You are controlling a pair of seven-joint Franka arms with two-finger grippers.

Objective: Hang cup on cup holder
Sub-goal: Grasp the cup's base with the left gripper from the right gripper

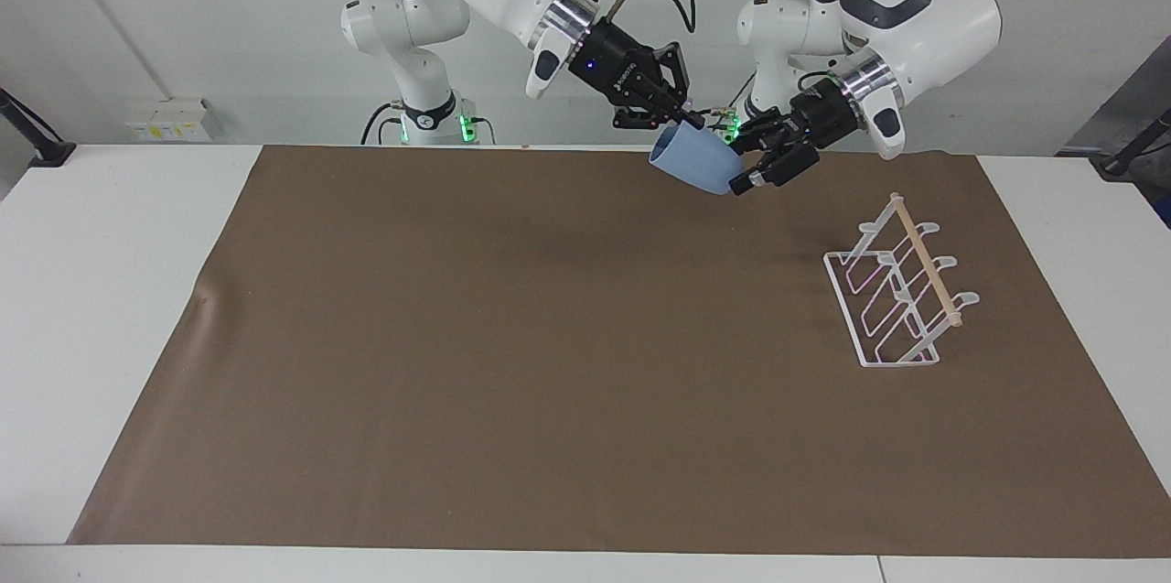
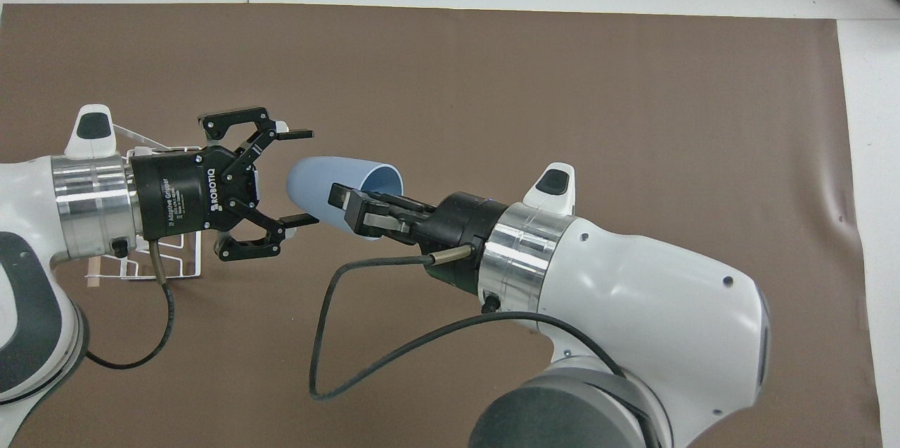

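The right end effector (image 1: 688,118) is clamped on the rim of the cup (image 1: 697,160), holding it tilted in the air over the mat (image 1: 512,363) near the robots' edge of the desk (image 1: 110,290). The left end effector (image 1: 746,157) has its fingers apart around the cup's base, not closed on it. The holder (image 1: 901,286) stands empty toward the left arm's end. A handover looks under way: the left grip, the carry and the hanging are all left to do.

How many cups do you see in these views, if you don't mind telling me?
1. The cup is held up over the brown mat by the right gripper, with the open left gripper at its closed end.
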